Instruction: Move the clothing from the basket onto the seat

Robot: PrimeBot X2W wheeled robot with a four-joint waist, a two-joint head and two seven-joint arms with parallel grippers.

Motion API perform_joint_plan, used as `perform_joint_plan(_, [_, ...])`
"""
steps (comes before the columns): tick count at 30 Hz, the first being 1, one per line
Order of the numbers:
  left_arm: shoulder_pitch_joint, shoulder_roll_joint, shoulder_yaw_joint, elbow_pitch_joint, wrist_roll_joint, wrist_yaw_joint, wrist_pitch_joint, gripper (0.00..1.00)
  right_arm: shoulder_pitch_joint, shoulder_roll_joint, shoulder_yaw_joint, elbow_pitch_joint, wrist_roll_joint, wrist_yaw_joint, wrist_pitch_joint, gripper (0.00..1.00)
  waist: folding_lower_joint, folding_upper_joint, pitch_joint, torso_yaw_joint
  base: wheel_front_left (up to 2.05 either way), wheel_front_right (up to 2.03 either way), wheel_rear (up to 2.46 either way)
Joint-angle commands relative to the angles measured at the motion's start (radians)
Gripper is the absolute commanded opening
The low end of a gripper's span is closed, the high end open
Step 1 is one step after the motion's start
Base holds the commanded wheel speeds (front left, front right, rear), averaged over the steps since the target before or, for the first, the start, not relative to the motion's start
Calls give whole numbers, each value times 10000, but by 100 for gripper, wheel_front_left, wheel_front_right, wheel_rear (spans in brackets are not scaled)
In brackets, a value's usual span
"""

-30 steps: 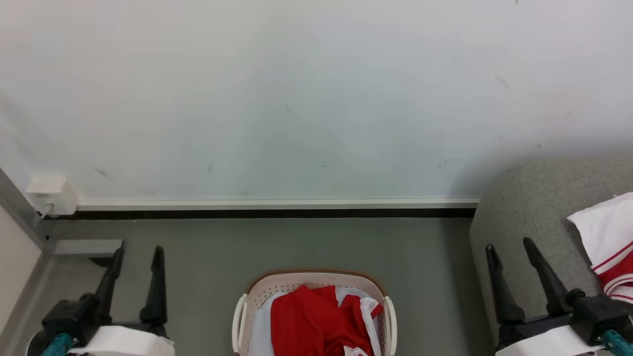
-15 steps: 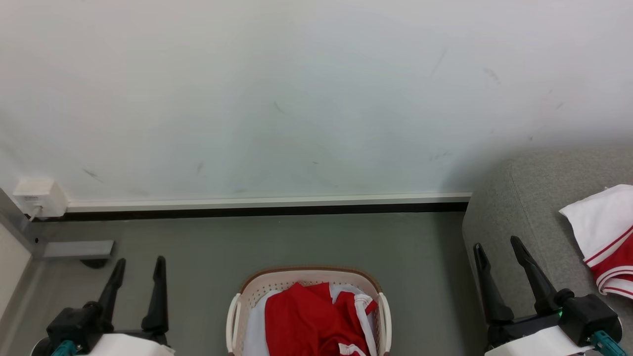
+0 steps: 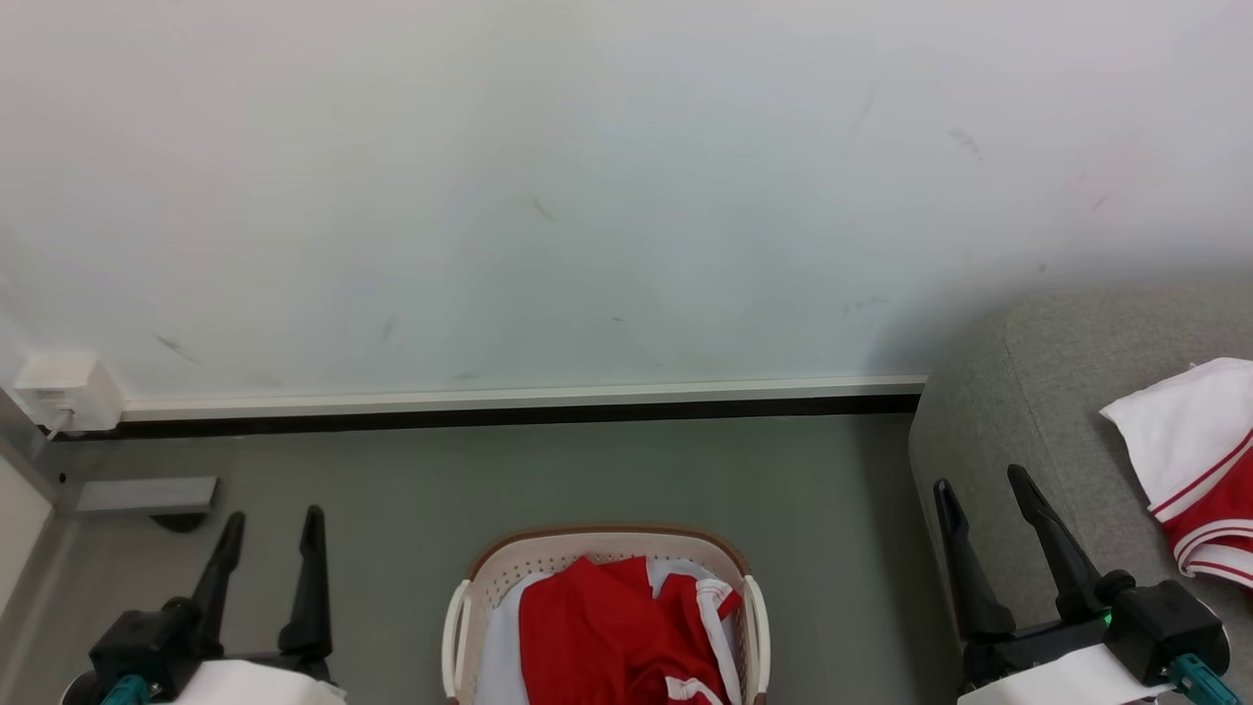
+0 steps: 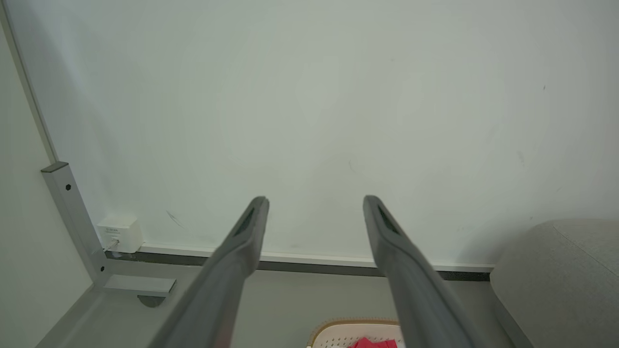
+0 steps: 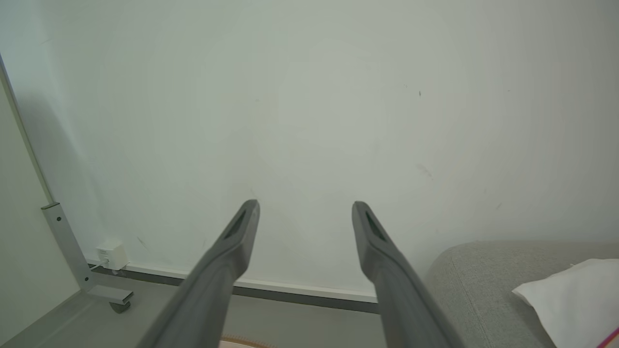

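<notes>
Head view: the basket is seen at 6 o'clock on the grey-green floor, with red clothing with white panels heaped inside it. The seat is found at 3 to 4 o'clock, against the white wall. A white garment with red stripe trim is laid on the seat at the 3 o'clock edge, well apart from the basket. The left gripper is held at 7 o'clock and the right gripper at 5 o'clock, the latter in front of the seat's rounded end. In each wrist view the two dark fingers are shown spread apart and empty, set against the wall. A white socket box is fixed at 9 o'clock, just above the skirting.
</notes>
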State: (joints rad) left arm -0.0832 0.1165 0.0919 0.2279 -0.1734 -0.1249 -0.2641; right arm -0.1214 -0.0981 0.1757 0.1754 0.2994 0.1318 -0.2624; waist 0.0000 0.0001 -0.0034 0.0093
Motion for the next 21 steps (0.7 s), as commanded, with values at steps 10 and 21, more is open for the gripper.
perform_joint_plan(10, [-245,122,-178,84,30,-62,-4,100,-371,-47,-50,-174,-30,-22,-32,100,0,-1,389,-226,0,0,0])
perform_joint_plan(21, [-1385,847,-947,-34,-753,-46,-4,100,-1522,262,-281,-739,-492,-22,-33,100,0,-1,2167,-738,0,0,0])
